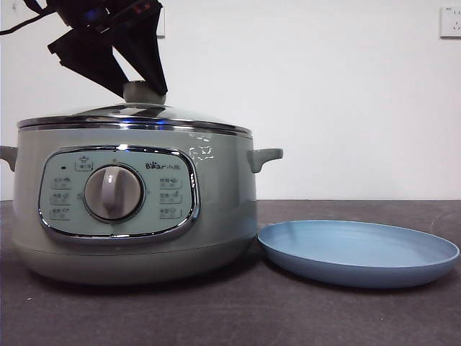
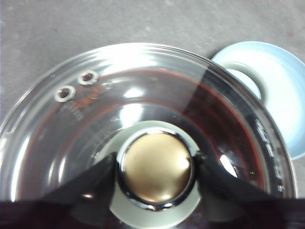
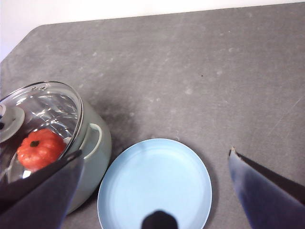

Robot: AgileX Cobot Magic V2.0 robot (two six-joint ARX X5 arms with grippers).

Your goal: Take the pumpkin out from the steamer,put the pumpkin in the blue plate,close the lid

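Left hand point(image 2: 155, 167) grips the knob of the lid point(image 1: 133, 115), apparently still seated on the steamer point(image 1: 133, 216); pumpkin point(image 3: 40, 149) inside; right hand point(image 3: 157, 191) spread wide above the blue plate point(image 3: 155, 183).

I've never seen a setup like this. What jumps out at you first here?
The big sage-green steamer fills the left side of the table, with the left gripper reaching down from above, its jaws on either side of the knob of the glass lid. Through the glass, an orange-red pumpkin sits inside. Right beside the pot lies an empty blue plate, with the right gripper open above it.
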